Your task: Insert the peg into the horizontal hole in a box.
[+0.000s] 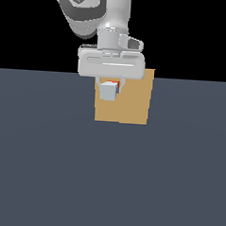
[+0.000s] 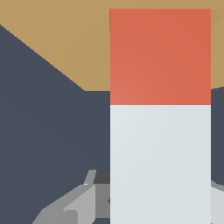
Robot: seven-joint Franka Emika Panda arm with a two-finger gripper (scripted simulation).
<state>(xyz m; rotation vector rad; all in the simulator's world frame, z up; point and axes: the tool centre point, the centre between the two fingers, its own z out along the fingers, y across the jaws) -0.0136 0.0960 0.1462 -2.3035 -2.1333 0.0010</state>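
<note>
Held the peg (image 1: 108, 90) in the upper middle of the exterior frame, clamped between the fingers of the gripper (image 1: 108, 87), which hung from the arm (image 1: 88, 11) entering at the top. Showed mostly the white-grey end face toward the camera there, with only a sliver of red-orange visible behind it at the upper right, so the long axis ran away from the viewer, roughly level, red-orange end leading toward the box (image 1: 130, 101). Stood the tan box just behind the peg, upper centre of the frame, resting on the dark grey floor (image 1: 106, 181), its top edge reaching slightly above the horizon line into the black background. Overlapped the box's front face on the exterior view's left portion; could not make out the hole, hidden behind the peg and fingers. In the wrist frame, filled the right-centre with the peg (image 2: 160, 118) as a tall band: white-grey lower part, red-orange upper third, the red-orange tip lying against the tan of the box (image 2: 57, 39) across the top of the frame. Could not tell whether the tip touched the box face or had entered it. Showed a grey finger (image 2: 83, 201) of the claw at the lower left of the wrist frame, close against the white-grey part.
</note>
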